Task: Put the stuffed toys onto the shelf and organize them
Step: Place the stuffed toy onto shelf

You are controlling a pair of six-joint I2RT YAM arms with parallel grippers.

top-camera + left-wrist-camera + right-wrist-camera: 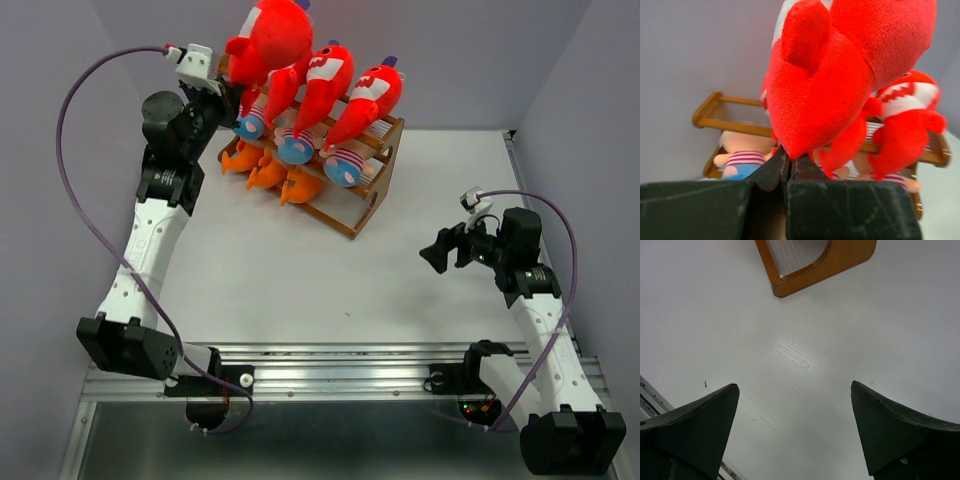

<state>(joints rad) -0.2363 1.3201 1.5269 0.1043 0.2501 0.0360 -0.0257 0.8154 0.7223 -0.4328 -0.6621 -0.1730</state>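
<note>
Left gripper (789, 162) is pinched shut on a thin fold of plush at the bottom tip of a red shark (840, 65), with the fingertips meeting and almost no gap between them. In the left wrist view the toy rises straight up and away from the fingers, so its long axis runs outward from the jaws, not across them. From overhead, this same shark (270, 40) hangs above the far-left end of the shelf (370, 200), just beside the three other red sharks (328, 75) lying slanted along the top tier. Dolls (295, 145) in striped shirts sit on the tier below them, and orange fish (265, 170) on the lowest. The open place for this toy looks to be the left end of the top rail (the wrist view shows bare bars there, to the left of the shark). The move would therefore be mostly a lowering, tipped so the body falls parallel to its neighbours and does not land on top of them. Right gripper (440, 255) is spread wide and holds nothing, hovering over the bare table (300, 270) well apart from the toys. Only a corner of the shelf's side panel (815, 270) shows at the top of its view, so the left arm is plainly the nearer one for this placement
</note>
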